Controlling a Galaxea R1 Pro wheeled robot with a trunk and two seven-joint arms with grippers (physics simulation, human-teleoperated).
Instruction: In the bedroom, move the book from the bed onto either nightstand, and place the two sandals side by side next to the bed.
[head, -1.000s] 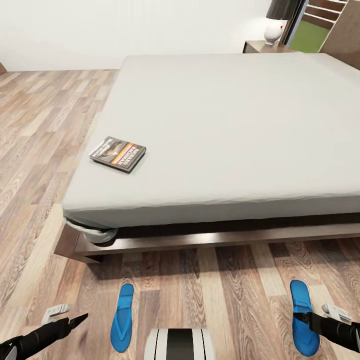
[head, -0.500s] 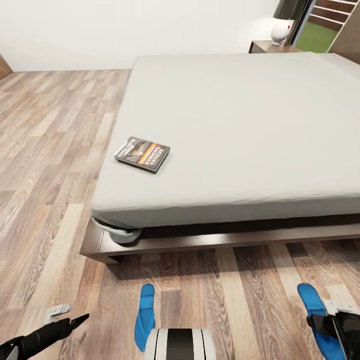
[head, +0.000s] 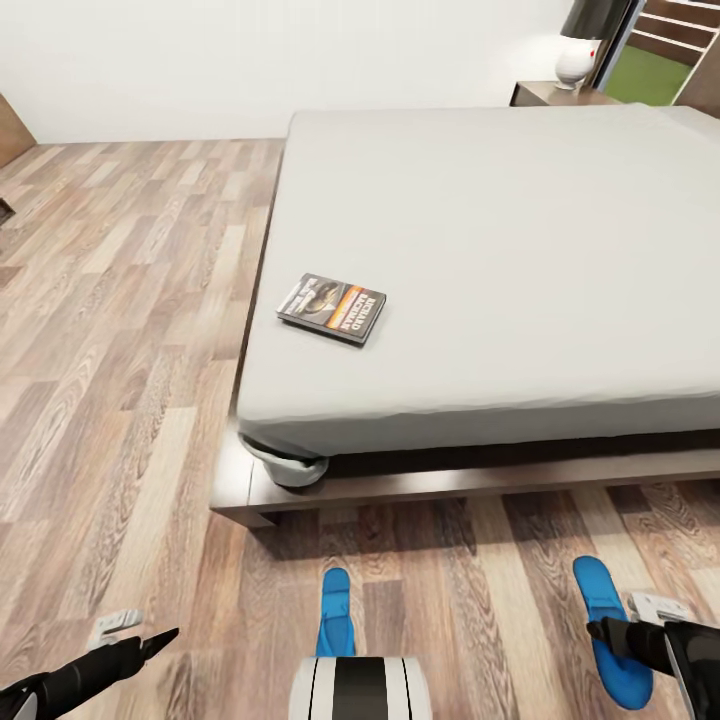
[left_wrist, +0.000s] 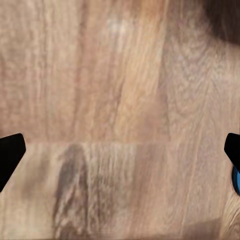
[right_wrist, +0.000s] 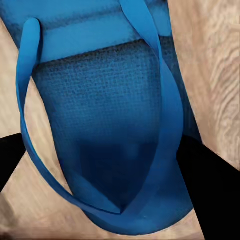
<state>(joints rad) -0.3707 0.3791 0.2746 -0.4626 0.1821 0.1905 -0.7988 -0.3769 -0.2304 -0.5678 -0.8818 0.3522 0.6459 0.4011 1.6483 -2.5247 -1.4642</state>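
Care is needed as the right gripper (right_wrist: 107, 165) carries the sandal (right_wrist: 105, 125): it should keep its grip.

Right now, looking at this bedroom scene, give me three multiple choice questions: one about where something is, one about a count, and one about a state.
1. Where does the book lie?
A. on the floor
B. on the bed, near its front left corner
C. on the nightstand

2. How many blue sandals are on the floor?
A. one
B. two
C. three

3. How is the left hand?
A. open over bare floor
B. shut on a sandal
C. holding the book

Answers:
1 B: the head view shows the book flat on the grey mattress by that corner.
2 A: one sandal lies before the robot's base, the other sandal is held in the right hand.
3 A: the left wrist view shows its fingertips wide apart with wood planks between.
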